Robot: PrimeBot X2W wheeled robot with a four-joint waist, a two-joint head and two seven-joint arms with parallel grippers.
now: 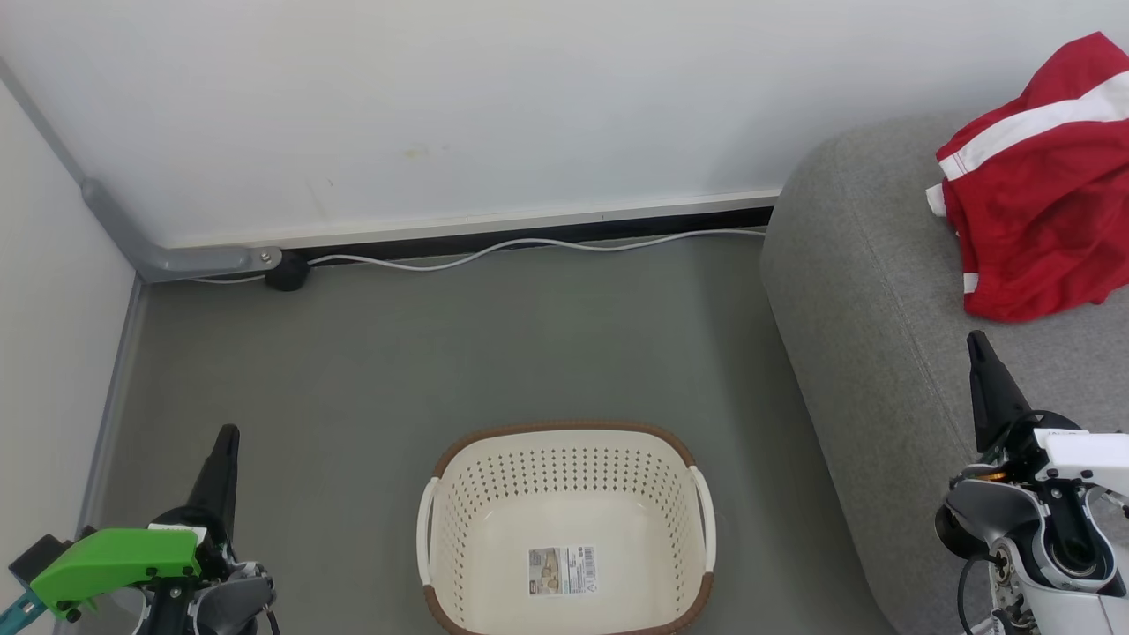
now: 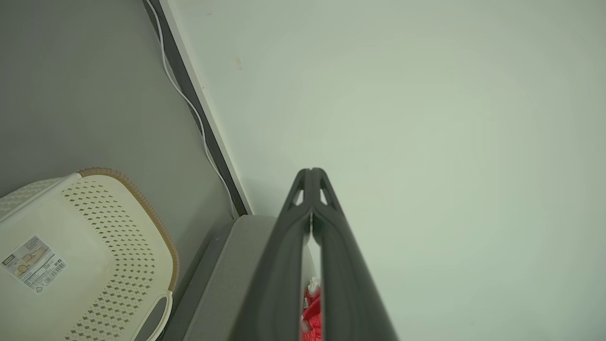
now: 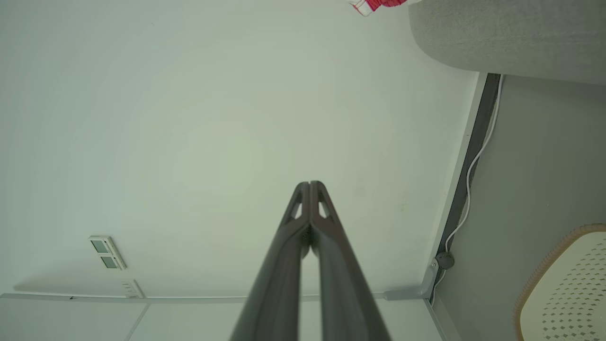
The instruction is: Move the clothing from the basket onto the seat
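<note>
The red clothing with white stripes lies heaped on the grey seat at the upper right. On the floor in the lower middle stands the cream basket, holding nothing but a sticker on its bottom. My left gripper is at the lower left, shut with nothing held, to the left of the basket. At the lower right, over the seat's front part, my right gripper is shut and holds nothing. A sliver of the clothing shows between the left fingers. The right gripper points at the wall.
A white wall and dark baseboard run along the back, with a white cable and a grey conduit in the left corner. Grey floor lies between basket and wall. A wall panel shows in the right wrist view.
</note>
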